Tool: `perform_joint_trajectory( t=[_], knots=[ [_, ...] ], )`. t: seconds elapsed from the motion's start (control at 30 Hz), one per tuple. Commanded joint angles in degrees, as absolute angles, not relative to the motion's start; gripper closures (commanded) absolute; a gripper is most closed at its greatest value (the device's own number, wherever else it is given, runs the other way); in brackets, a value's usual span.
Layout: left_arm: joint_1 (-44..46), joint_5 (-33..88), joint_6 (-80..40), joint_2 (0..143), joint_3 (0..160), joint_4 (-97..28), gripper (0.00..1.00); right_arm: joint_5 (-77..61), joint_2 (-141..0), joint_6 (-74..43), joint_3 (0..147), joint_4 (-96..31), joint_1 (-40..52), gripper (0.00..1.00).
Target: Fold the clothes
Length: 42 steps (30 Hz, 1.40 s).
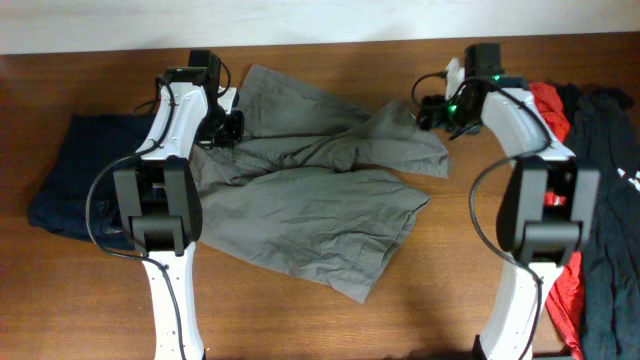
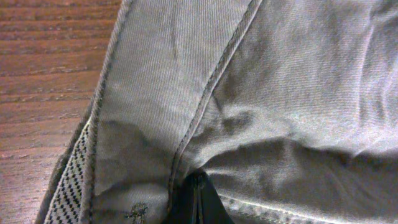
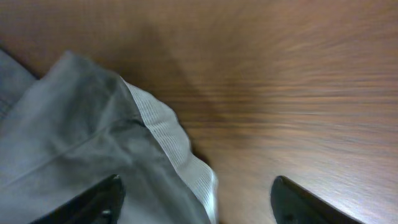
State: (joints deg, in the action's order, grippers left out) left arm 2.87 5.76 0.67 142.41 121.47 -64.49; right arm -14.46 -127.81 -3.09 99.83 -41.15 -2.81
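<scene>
The grey-khaki shorts (image 1: pixel 310 200) lie spread and wrinkled across the middle of the wooden table. My left gripper (image 1: pixel 226 126) is at the garment's far left edge, shut on a pinch of the fabric near a stitched seam (image 2: pixel 205 106); its dark fingertips (image 2: pixel 196 202) meet in a fold. My right gripper (image 1: pixel 436 112) is at the garment's far right corner. Its fingers are wide open (image 3: pixel 196 202), one over the cloth (image 3: pixel 93 143), one over bare wood, with the ribbed hem (image 3: pixel 180 155) between them.
A dark navy garment (image 1: pixel 70 175) lies at the left side of the table. Red (image 1: pixel 556 110) and black (image 1: pixel 610 180) garments are piled at the right edge. The white arm bases stand at the front left (image 1: pixel 170 290) and front right (image 1: pixel 520 290).
</scene>
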Motion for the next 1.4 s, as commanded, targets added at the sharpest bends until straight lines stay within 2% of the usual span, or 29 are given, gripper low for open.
perform_joint_trajectory(
  t=[0.0, 0.03, 0.1, 0.2, 0.23, 0.33, 0.43, 0.57, 0.67, 0.83, 0.97, 1.03, 1.13, 1.23, 1.37],
  knots=[
    [1.8, 2.2, 1.8, 148.4, 118.5, -66.7, 1.00, -28.7, -130.5, -5.0, 99.5, -39.1, -2.9, 0.32],
    [1.8, 2.2, 1.8, 148.4, 118.5, -66.7, 1.00, -31.9, -130.7, -5.0, 99.6, -38.3, -2.9, 0.38],
    [1.8, 2.2, 1.8, 148.4, 118.5, -66.7, 1.00, -36.6, -130.6, -4.9, 99.6, -37.1, -2.9, 0.67],
    [1.8, 2.2, 1.8, 148.4, 118.5, -66.7, 1.00, -43.6, -129.1, -4.7, 99.8, -36.0, -3.2, 0.88],
    [1.8, 2.2, 1.8, 148.4, 118.5, -66.7, 1.00, -45.9, -128.1, -4.7, 100.1, -35.6, -3.5, 0.92],
    [1.8, 2.2, 1.8, 148.4, 118.5, -66.7, 1.00, -49.2, -124.0, -2.1, 101.4, -34.3, -4.5, 0.94],
    [1.8, 2.2, 1.8, 148.4, 118.5, -67.0, 1.00, -48.6, -115.5, 9.3, 104.1, -34.0, -5.4, 0.94],
    [1.8, 2.2, 1.8, 148.4, 118.6, -67.0, 1.00, -39.7, -109.0, 15.1, 104.3, -35.3, -5.4, 0.95],
    [1.8, 2.2, 1.8, 148.4, 118.7, -67.0, 1.00, -32.0, -106.6, 16.1, 104.3, -41.6, -5.3, 0.95],
    [1.8, 2.2, 1.8, 148.4, 118.7, -66.9, 1.00, -30.5, -106.5, 18.0, 104.0, -59.5, -5.2, 0.94],
    [1.8, 2.2, 1.8, 148.4, 118.7, -66.9, 1.00, -23.7, -106.5, 18.0, 103.0, -67.2, -5.2, 0.81],
    [1.8, 2.2, 1.8, 148.4, 118.7, -66.9, 1.00, -20.1, -106.5, 17.1, 102.8, -69.0, -5.2, 0.63],
    [1.8, 2.2, 1.8, 148.4, 118.7, -67.0, 1.00, -15.6, -106.5, 13.8, 102.8, -70.8, -5.3, 0.50],
    [1.8, 2.2, 1.8, 148.4, 118.8, -67.3, 1.00, -14.3, -106.6, 11.1, 102.7, -70.7, -5.3, 0.41],
    [1.8, 2.2, 4.5, 148.4, 121.7, -69.5, 0.99, -14.3, -107.3, 3.4, 101.3, -65.7, -5.3, 0.36]
  ],
)
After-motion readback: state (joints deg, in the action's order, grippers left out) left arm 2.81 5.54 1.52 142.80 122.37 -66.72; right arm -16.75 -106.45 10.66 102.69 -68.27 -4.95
